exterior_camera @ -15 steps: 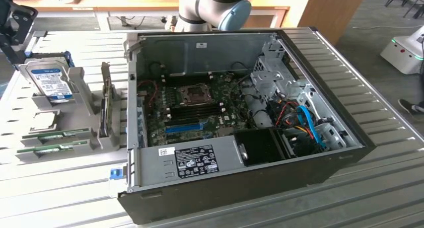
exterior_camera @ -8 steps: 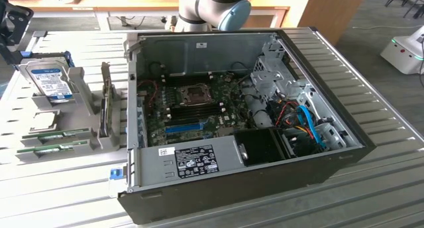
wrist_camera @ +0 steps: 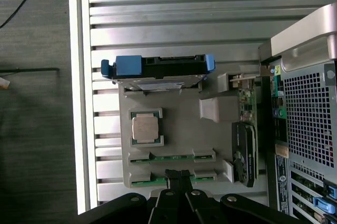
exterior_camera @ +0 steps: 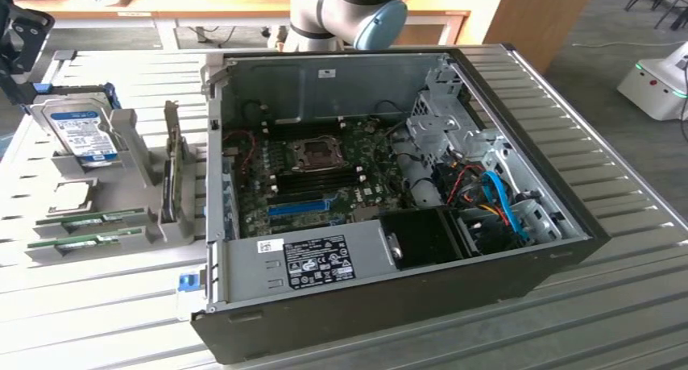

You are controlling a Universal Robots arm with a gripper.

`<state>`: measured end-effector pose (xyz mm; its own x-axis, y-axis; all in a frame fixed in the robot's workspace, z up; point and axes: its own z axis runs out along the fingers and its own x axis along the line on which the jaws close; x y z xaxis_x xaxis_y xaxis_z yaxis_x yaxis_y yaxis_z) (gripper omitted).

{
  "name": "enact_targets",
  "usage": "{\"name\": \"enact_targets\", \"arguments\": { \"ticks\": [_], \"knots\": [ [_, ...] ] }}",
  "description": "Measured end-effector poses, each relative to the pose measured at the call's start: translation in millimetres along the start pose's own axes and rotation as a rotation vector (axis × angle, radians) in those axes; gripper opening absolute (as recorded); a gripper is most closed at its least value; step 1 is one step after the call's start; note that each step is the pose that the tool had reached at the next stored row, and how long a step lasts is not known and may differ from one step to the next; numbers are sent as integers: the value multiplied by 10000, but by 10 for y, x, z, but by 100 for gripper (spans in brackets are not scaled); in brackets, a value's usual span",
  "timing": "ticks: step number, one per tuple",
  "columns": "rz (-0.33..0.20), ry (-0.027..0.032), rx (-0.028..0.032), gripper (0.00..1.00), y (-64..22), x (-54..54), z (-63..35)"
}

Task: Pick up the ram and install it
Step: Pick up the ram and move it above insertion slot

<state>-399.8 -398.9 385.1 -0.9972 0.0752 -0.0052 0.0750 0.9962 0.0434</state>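
Note:
Two ram sticks, thin green boards, lie edge-up in the slots of a grey holder (exterior_camera: 108, 249) at the exterior view's left: one ram stick (exterior_camera: 102, 218) and a second ram stick (exterior_camera: 86, 242) beside it. The wrist view shows the same pair, one ram stick (wrist_camera: 171, 156) and the other ram stick (wrist_camera: 152, 182). My gripper (exterior_camera: 11, 84) hangs high over the holder's far side, at the exterior view's left edge. In the wrist view my gripper (wrist_camera: 179, 177) is shut with nothing in it, its black fingers (wrist_camera: 172, 176) lined up over the second stick's slot.
The holder also carries a silver hard drive (exterior_camera: 84, 132) in a blue caddy, a CPU (exterior_camera: 67, 194) and a graphics card (exterior_camera: 172, 164). The open PC case (exterior_camera: 559, 249) stands beside it, motherboard (exterior_camera: 322, 176) exposed, with a blue slot (exterior_camera: 299, 206). All rest on a ribbed metal table (exterior_camera: 602, 305).

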Motion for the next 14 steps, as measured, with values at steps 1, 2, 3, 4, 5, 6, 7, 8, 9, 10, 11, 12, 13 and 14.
{"name": "enact_targets", "arguments": {
  "ticks": [1, 2, 3, 4, 5, 6, 7, 8, 9, 10, 11, 12, 13, 14],
  "knots": [
    [-4, 0, 0, 11, 0, 0, 0],
    [-12, 0, 0, 11, 0, 0, 0],
    [-24, 1, 1, 11, 0, 0, 0],
    [-60, 4, 0, 11, 0, 0, 0],
    [-119, 6, 0, 11, 0, 1, 0],
    [-186, 9, -1, 11, 0, 1, 0],
    [-262, 12, -1, 11, 0, 1, 0],
    [-353, 15, -2, 11, 0, 1, 0],
    [-457, 20, -3, 11, 0, 1, 1],
    [-581, 26, -3, 11, 0, 0, 0],
    [-707, 31, -3, 11, 0, 0, 1],
    [-833, 36, -4, 11, 0, 0, 1],
    [-956, 41, -5, 11, 0, 0, 1],
    [-1078, 47, -5, 11, 0, 0, 1]
  ]
}}
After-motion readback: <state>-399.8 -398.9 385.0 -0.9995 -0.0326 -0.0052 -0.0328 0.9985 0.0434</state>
